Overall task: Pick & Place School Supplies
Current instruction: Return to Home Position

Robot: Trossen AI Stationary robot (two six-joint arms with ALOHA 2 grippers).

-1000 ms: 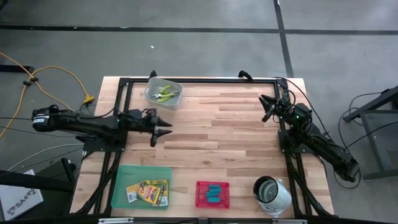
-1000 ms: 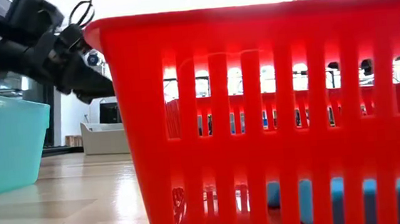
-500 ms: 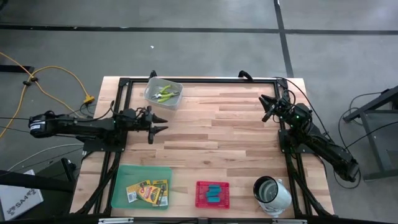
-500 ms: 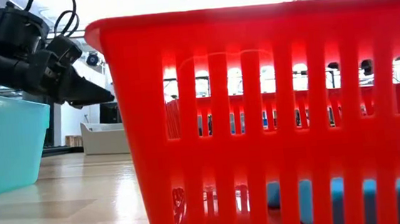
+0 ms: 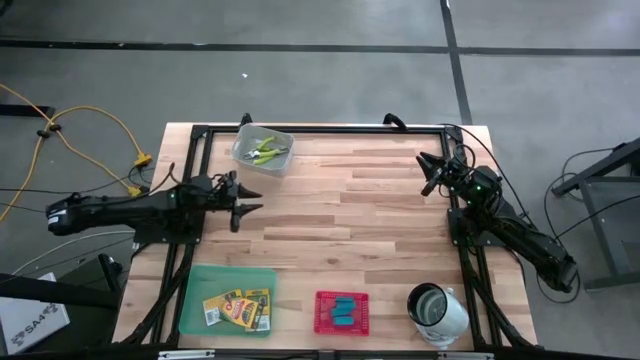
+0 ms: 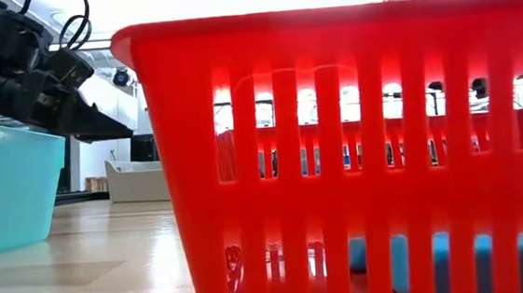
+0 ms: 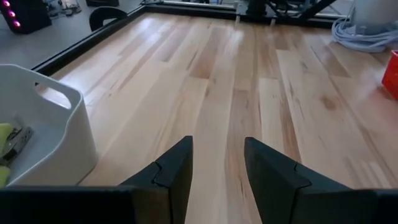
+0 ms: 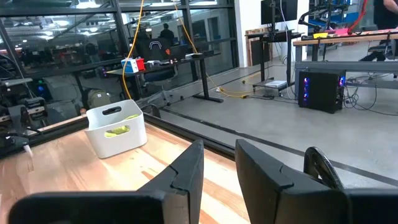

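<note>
Jaws spread, empty, both arms.
Left jaws near white bin [image 5: 240, 155] of pliers [image 5: 262, 150], right jaws at desk [image 5: 350, 210] edge; erasers [image 5: 343, 311] in red bin [image 5: 320, 312], crayon boxes [image 5: 238, 309] in green tray [image 5: 215, 280].

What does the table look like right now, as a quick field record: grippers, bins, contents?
left gripper: open, empty, over the table's left side, short of the white bin
right gripper: open, empty, by the table's right edge
green tray: holds the crayon boxes
red bin: holds the blue erasers
white bin: holds the yellow-green-handled tools
cup: on the table, right of the red bin
</note>
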